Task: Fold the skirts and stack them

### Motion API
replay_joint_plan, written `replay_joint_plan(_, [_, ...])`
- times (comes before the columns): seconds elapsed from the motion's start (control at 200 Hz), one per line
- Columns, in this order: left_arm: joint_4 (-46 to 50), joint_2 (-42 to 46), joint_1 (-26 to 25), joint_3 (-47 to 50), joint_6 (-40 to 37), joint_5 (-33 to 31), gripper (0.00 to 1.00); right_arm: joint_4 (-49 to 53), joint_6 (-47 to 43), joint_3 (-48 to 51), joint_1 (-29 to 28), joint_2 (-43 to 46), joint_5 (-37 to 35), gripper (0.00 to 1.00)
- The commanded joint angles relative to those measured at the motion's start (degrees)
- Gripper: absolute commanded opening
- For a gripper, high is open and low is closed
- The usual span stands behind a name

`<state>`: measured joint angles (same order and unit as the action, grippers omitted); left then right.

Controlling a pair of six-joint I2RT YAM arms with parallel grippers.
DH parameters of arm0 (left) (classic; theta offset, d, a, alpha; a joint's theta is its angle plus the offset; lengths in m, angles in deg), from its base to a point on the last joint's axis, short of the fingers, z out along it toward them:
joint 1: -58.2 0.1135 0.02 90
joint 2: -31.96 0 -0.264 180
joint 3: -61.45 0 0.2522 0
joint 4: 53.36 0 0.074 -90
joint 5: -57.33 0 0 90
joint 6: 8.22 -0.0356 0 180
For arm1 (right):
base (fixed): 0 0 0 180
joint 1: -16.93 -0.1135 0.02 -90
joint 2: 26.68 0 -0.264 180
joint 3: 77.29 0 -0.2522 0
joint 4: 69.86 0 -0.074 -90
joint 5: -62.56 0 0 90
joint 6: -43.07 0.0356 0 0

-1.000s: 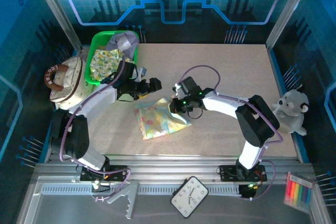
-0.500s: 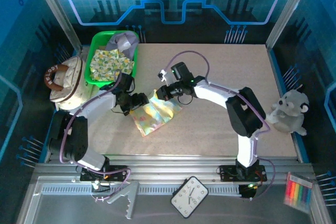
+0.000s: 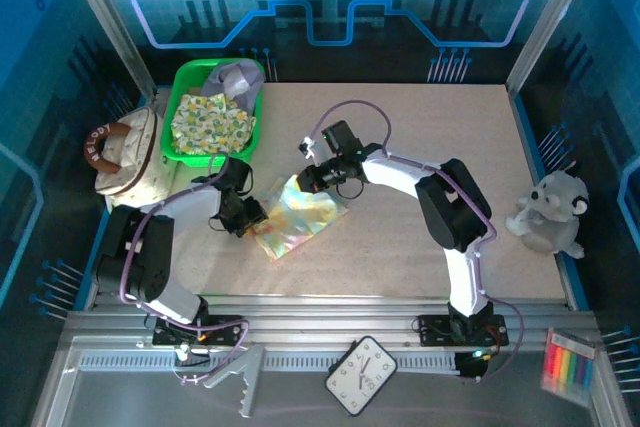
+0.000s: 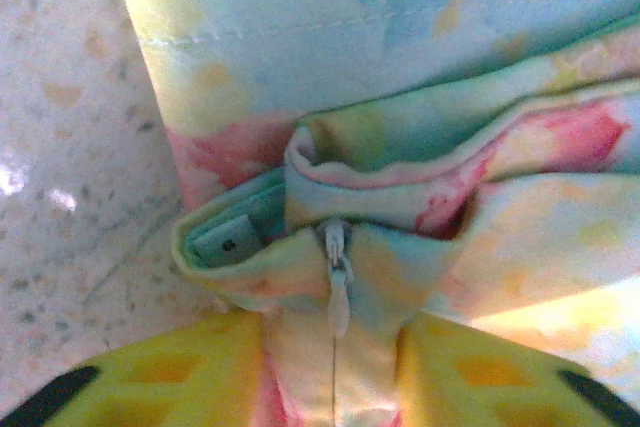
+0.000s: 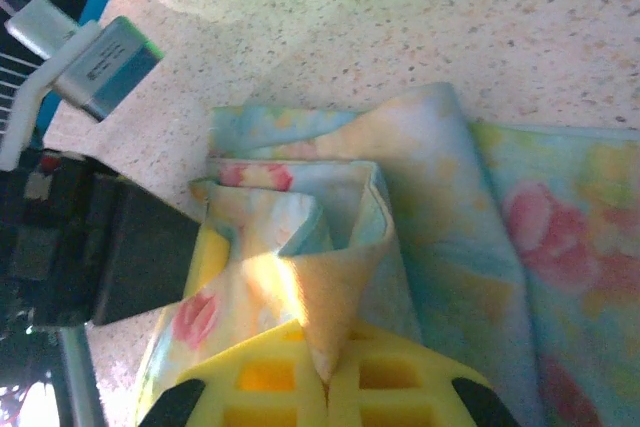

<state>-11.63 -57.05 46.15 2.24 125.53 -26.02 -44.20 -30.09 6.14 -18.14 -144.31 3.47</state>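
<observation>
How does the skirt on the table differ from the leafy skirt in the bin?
The table skirt shows pink flowers on pastel yellow-blue; the bin skirt shows small green leaves. The table skirt is pinched by the left gripper and right gripper; the bin skirt lies untouched in the bin. Both are printed cloth.

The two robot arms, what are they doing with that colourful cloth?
They are folding a pastel flowery skirt on the table. The left gripper is pinching its zipper end, and the right gripper is pinching a folded edge on the far side. A yellow-green leafy skirt and a lavender-grey skirt wait in the green bin.
</observation>
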Motion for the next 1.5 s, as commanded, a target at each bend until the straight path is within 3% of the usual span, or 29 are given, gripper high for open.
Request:
replay_joint_plan(0.0, [-2.39, -2.09, 0.54, 1.92, 0.49, 0.73, 0.26, -0.68, -1.47, -2.68, 0.44, 1.14, 4.42, 0.0])
replay_joint_plan(0.085, [-2.48, -1.29, 0.63, 1.92, -0.18, 0.68, 0.1, 2.1, -2.31, -6.05, 0.53, -1.24, 2.71, 0.0])
replay_joint_plan(0.2, [-2.4, -0.59, 0.89, 1.88, -1.69, 0.64, 0.0, 5.27, -0.32, -10.43, 1.17, -6.37, -2.69, 0.0])
replay_joint_plan(0.45, [-2.56, -1.2, 2.71, 2.1, -3.49, 1.32, 0.0, 10.14, 6.5, -17.56, 4.26, -15.08, -7.35, 0.04])
replay_joint_plan(0.625, [-3.24, -3.64, 3.35, 1.64, -2.24, 2.35, 0.0, 13.29, 2.71, -18.7, 5.09, -12.21, -7.68, 0.27])
replay_joint_plan(0.73, [-4.31, -4.06, 3.35, 1.81, -0.97, 3.39, 0.0, 17.4, 0.44, -17.18, 5.05, -6.44, -13.94, 0.45])
replay_joint_plan(0.805, [-4.75, -4.18, 3.35, 1.86, -0.47, 3.75, 0.0, 19.63, 2.87, -14.46, 4.88, -2.3, -21.4, 0.48])
replay_joint_plan(0.85, [-4.75, -4.24, 3.31, 1.9, -0.35, 3.84, 0.0, 20.61, 5.07, -12.59, 4.75, -0.1, -23.86, 0.45])
replay_joint_plan(0.895, [-4.6, -4.33, 3.35, 1.77, -0.33, 3.89, 0.0, 20.91, 6.81, -10.88, 4.53, 1.32, -23.07, 0.27])
replay_joint_plan(0.95, [-4.47, -4.33, 3.35, 1.64, -0.33, 3.89, 0.0, 19.78, 7.94, -8.93, 3.9, 2.21, -19.39, 0.13])
replay_joint_plan(1.04, [-4.63, -4.49, 3.4, 1.36, -0.36, 4.07, 0.0, 17.91, 10.0, -8.57, 2.46, 0.52, -12.58, 0.0])
replay_joint_plan(1.29, [-3.63, -6.18, 3.7, -0.72, -1.6, 4.9, 0.0, 17.1, 15.3, -15.49, -0.41, -10.73, -8.13, 0.0])
replay_joint_plan(1.4, [0.59, -4.27, 3.98, -3.35, -2.52, 4.63, 0.01, 20.16, 19.05, -15.91, -0.79, -14.77, -11.14, 0.0])
replay_joint_plan(1.495, [5.08, 1.31, 3.99, -4.68, -1.66, 0.93, 0.12, 19.02, 22.21, -13.43, -0.77, -15.23, -12.41, 0.0])
